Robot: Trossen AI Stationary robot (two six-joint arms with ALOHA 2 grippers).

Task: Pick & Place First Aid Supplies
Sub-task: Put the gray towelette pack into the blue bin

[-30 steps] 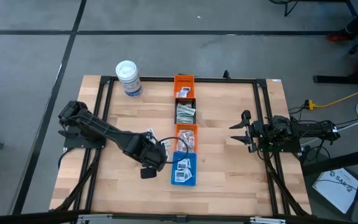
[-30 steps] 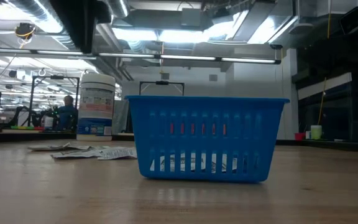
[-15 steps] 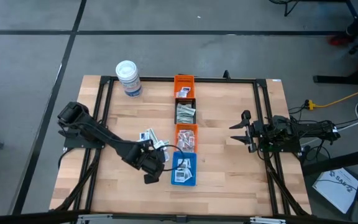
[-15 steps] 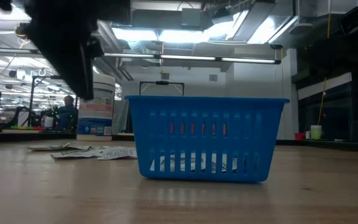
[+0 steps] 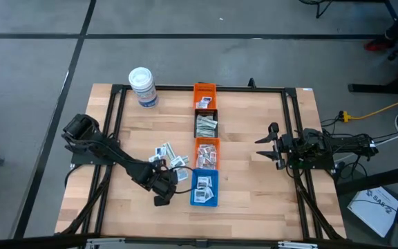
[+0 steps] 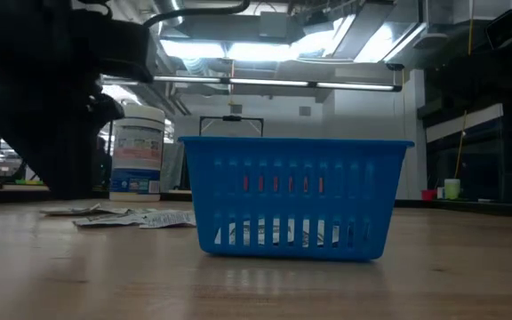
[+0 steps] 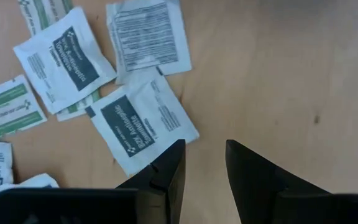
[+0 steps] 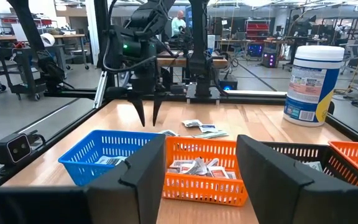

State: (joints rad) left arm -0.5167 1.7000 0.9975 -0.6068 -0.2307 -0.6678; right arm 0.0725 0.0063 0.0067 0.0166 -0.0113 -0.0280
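Observation:
Several small white first aid packets [image 5: 168, 153] lie flat and loose on the wooden table, left of the bins; the left wrist view shows their dark and green print [image 7: 140, 127]. My left gripper [image 5: 165, 182] hangs just nearer than this pile, fingers pointing steeply down, open by a narrow gap [image 7: 204, 160] with only bare wood between them. In the right wrist view it [image 8: 149, 119] stands above the table behind the blue bin [image 8: 98, 149]. My right gripper [image 5: 268, 149] waits open at the table's right side.
A row of bins runs down the table's middle: a blue one [image 5: 204, 202] nearest, then orange [image 5: 207, 142], black [image 5: 206, 114] and orange [image 5: 204, 88], each with packets inside. A white tub [image 5: 143, 86] stands at the far left. Bare wood lies left of and nearer than the pile.
My left gripper has come down toward the table and a little toward the near edge, uncovering the packet pile that it hid from above. In the low view the arm has sunk into the picture at the left. The packets lie as before.

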